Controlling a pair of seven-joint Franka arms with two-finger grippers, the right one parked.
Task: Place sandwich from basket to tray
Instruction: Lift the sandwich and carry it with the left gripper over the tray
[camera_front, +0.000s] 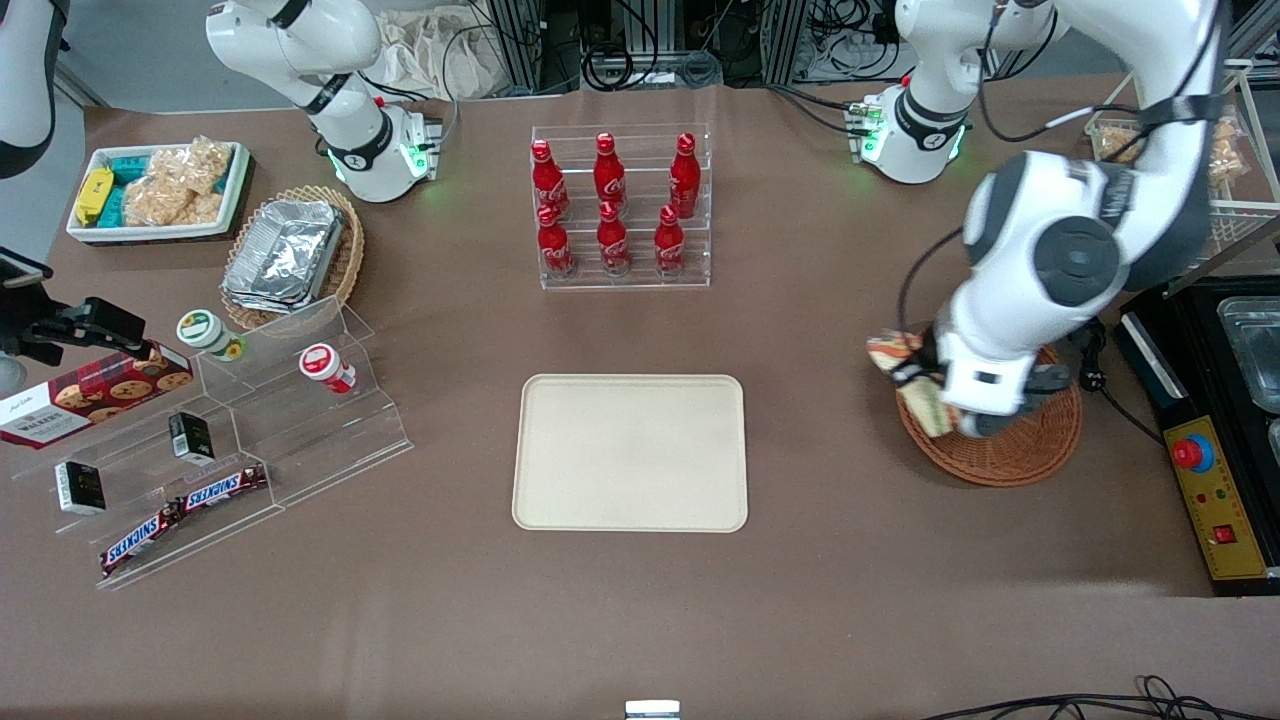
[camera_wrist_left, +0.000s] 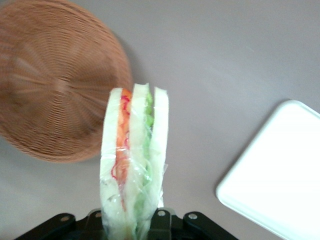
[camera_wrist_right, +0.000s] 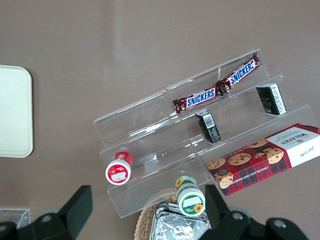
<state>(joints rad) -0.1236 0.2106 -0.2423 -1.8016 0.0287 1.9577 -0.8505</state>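
Note:
My left gripper (camera_front: 932, 388) is shut on the sandwich (camera_front: 903, 362), a clear-wrapped wedge of white bread with orange, red and green filling. It holds the sandwich in the air over the rim of the round reddish-brown wicker basket (camera_front: 1020, 452), on the edge toward the tray. In the left wrist view the sandwich (camera_wrist_left: 132, 160) stands out from the gripper (camera_wrist_left: 132, 226), the basket (camera_wrist_left: 55, 85) lies empty below it, and a corner of the tray (camera_wrist_left: 280, 180) shows. The cream-beige tray (camera_front: 630, 452) lies empty at the table's middle, toward the parked arm's end from the basket.
A clear rack of red cola bottles (camera_front: 622, 205) stands farther from the front camera than the tray. A black control box (camera_front: 1215, 500) sits beside the basket. A tan basket of foil containers (camera_front: 290, 255), a white snack bin (camera_front: 155, 190) and a clear stepped shelf (camera_front: 220, 440) lie toward the parked arm's end.

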